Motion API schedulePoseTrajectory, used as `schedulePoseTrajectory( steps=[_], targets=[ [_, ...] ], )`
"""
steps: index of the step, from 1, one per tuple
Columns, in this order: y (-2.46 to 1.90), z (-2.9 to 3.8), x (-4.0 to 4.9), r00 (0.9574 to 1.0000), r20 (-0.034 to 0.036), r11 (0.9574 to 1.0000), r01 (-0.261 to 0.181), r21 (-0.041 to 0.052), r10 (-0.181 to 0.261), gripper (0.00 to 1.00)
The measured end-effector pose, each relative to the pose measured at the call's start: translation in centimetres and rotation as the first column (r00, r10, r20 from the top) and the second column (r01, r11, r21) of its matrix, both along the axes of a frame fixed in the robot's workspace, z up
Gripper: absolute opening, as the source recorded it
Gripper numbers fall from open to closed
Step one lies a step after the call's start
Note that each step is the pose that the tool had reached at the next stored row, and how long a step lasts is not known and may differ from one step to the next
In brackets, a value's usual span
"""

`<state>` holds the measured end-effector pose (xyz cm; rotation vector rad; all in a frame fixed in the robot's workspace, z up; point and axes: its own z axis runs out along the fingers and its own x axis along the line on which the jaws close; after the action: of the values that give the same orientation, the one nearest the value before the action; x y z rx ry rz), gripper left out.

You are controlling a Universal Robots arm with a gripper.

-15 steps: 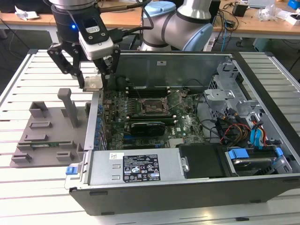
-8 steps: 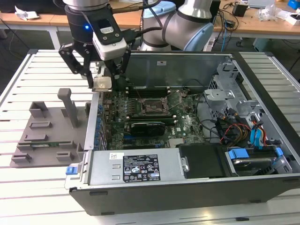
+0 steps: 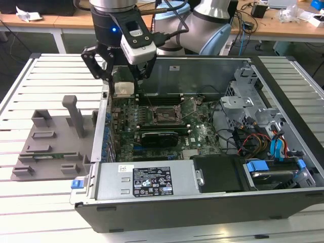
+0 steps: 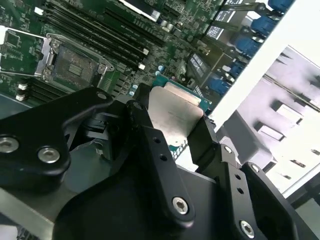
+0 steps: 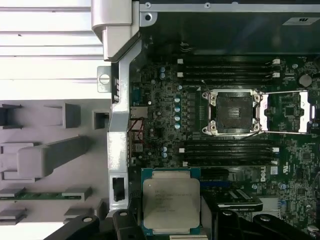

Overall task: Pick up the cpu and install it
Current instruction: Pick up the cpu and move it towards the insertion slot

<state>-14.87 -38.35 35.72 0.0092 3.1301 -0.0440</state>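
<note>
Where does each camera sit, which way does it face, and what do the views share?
Exterior view: off the arm, raised, looking down into the open computer case; shows the arm and gripper above the motherboard.
First wrist view: on the arm, looking down past the fingers at the open socket and grey tray.
Second wrist view: on the arm, behind the fingers, looking slantwise across the motherboard.
Shared: all three show the cpu gripped between the fingers, plus the socket.

Wooden desks [image 3: 276,29] stand behind the white slatted table [image 3: 40,212].
</note>
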Motion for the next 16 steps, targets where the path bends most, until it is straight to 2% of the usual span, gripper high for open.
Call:
schedulePoseTrajectory(
  steps=[16],
  targets=[
    [1.25,-0.74,3.12,1.0000,-0.0058,1.0000,0.000,0.0000,0.000,0.55]
  ],
)
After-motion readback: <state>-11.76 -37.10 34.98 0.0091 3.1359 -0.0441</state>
